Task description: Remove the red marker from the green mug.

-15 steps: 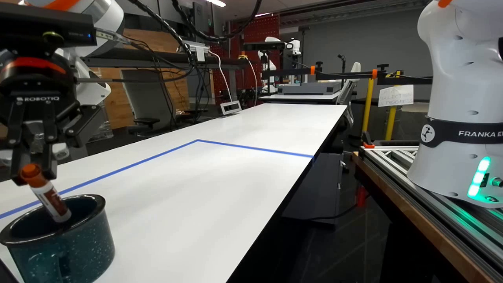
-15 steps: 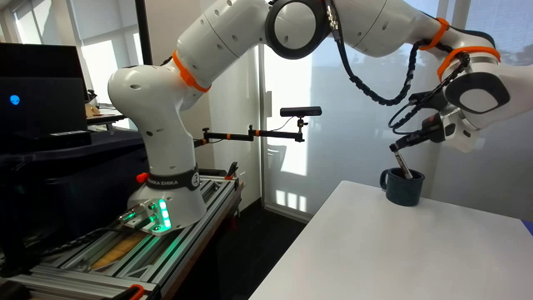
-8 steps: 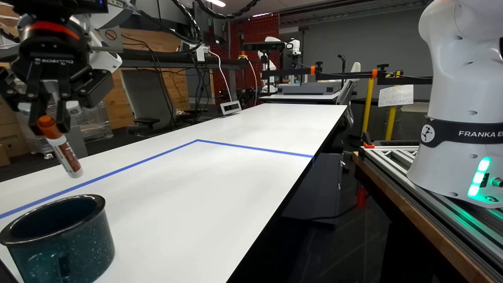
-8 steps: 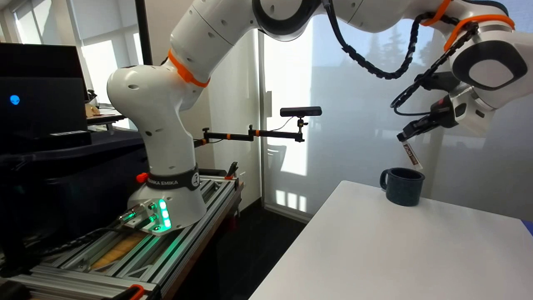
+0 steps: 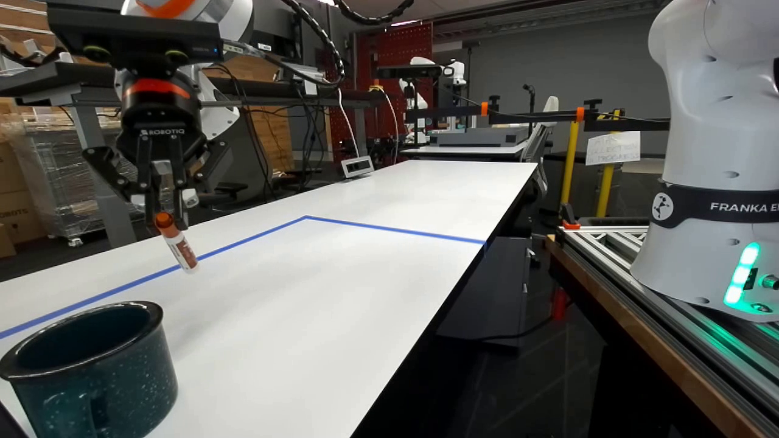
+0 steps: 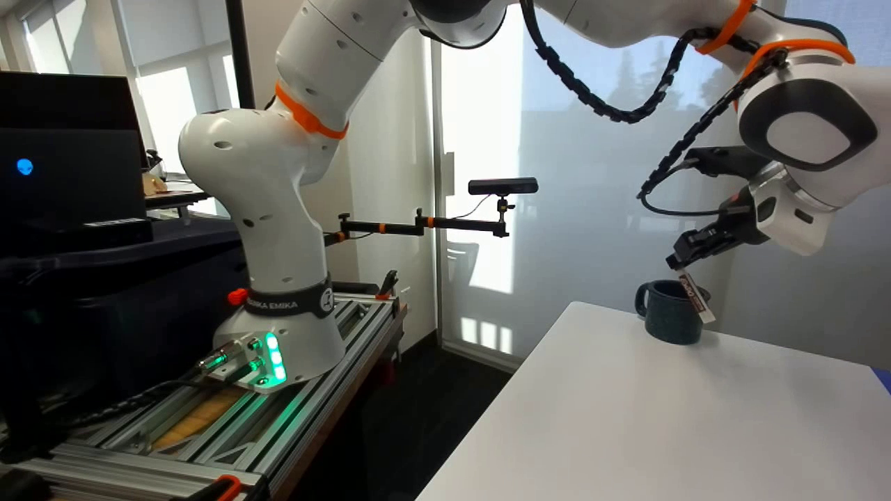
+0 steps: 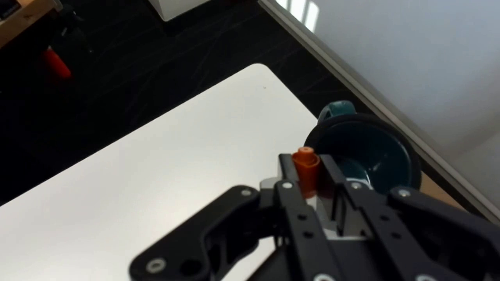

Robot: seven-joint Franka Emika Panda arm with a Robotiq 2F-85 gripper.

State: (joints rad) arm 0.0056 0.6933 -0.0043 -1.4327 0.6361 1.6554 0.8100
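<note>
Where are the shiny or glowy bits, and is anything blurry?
Wrist view: a shiny glint inside the green mug; in an exterior view, bright light patches on the pale panel; in both exterior views, a glowing green light strip; in an exterior view, writing on the red marker is too blurry to read.

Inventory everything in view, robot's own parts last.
table: 1, white, across all views
green mug: 1, dark green, on the table
red marker: 1, white, red-capped, held outside the mug
tape line: 1, blue, bent across the table
posts: 2, yellow, in the background
paper sign: 1, white, by the posts
stand camera: at least 1, black, in the background
background equipment: several, mixed colours, behind the table
robot arm: 1, white, over the table
gripper: 1, black, shut on the marker
</note>
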